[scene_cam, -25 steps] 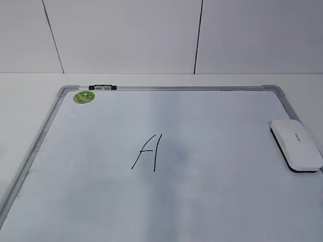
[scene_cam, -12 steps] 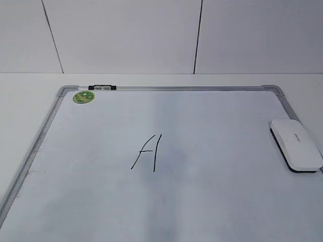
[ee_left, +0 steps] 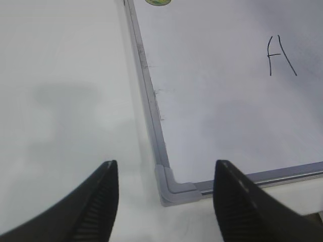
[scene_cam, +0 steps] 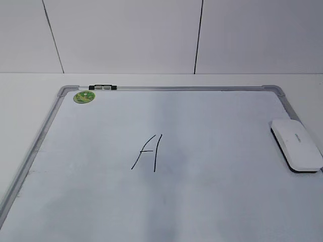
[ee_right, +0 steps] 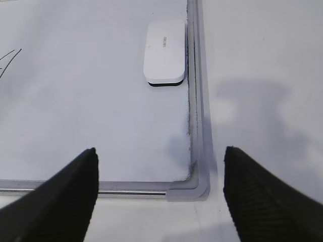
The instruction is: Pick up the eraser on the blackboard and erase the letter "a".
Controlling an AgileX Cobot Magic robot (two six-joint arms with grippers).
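eraser (scene_cam: 295,145) lengthwise along frame — seemingly

– Where are we, would you say?
– We'd call it a lab bench: a bare white table (scene_cam: 30,96), plain white wall panels (scene_cam: 126,35) with dark seams behind, and only a dry-erase board (scene_cam: 212,201) laid flat for testing

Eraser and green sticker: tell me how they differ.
The eraser is a long white block with a black base; the green sticker is a flat round disc. The eraser lies by the board's right edge, the sticker near its far left corner. Both are on the board.
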